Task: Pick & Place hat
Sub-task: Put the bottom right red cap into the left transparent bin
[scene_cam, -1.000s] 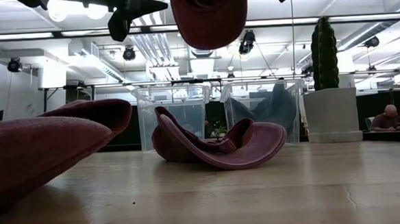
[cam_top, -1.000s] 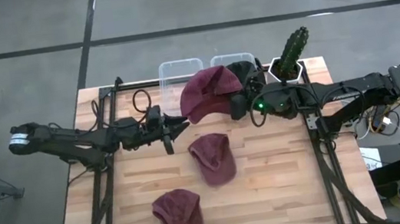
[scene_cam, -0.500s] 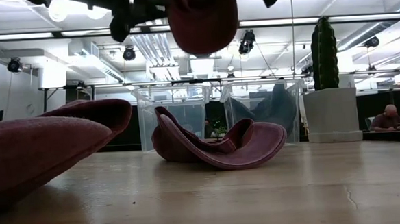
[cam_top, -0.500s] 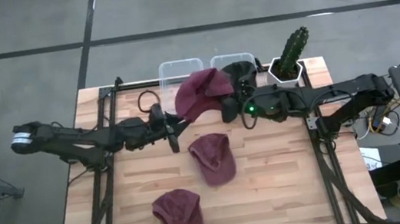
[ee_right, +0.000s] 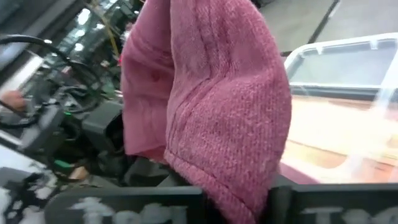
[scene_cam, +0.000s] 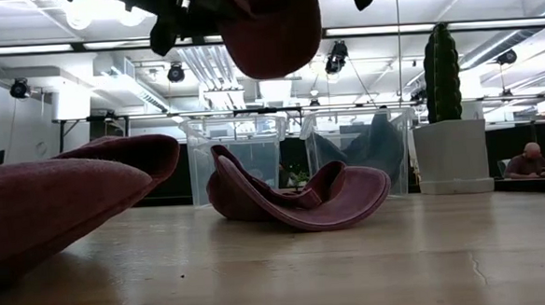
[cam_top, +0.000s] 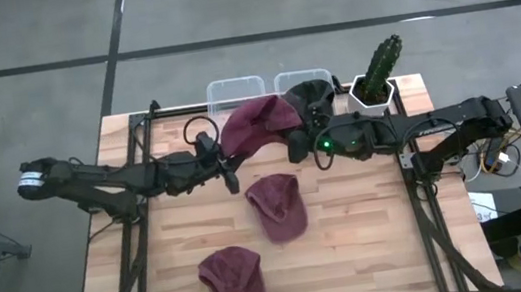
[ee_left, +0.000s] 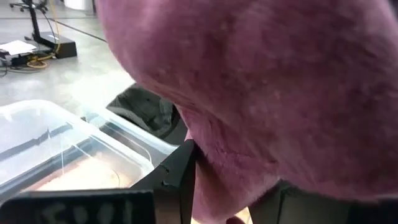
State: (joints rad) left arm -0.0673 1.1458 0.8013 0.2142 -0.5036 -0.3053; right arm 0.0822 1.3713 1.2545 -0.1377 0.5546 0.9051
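A maroon hat (cam_top: 256, 126) hangs in the air over the table's far middle, just in front of two clear bins. My left gripper (cam_top: 230, 168) comes at it from the table's left and is part open around it. My right gripper (cam_top: 297, 147) comes from the right and is shut on it. In the low view the hat (scene_cam: 271, 26) shows at the top, clear of the table. In the left wrist view the hat (ee_left: 267, 81) fills most of the frame. In the right wrist view the hat (ee_right: 211, 93) rises bunched between the fingers. My left gripper has the hat's lower left edge (ee_left: 221, 180) between its two part-open fingers, coming nearly level from the table's left. The hat is lifted clear and bulges up above the fingers. My right gripper pinches a bunched fold of the hat's right side (ee_right: 217, 177) between its two fingers, coming nearly level from the table's right. The hat is clear of the table and stands up from the fingers.
Two more maroon hats lie on the table, one at the middle (cam_top: 276, 204) and one near the front edge (cam_top: 233, 283). The left clear bin (cam_top: 230, 91) and the right clear bin (cam_top: 305, 82), which holds a dark hat, stand at the far edge. A potted cactus (cam_top: 380, 72) stands beside them.
My right gripper has carried the hat a little toward the table's left, and it now hangs more in front of the left bin. My right gripper has moved leftward; my left gripper has rolled a little. My right gripper has stayed shut and my left one part open, and the hat stays clear of the table.
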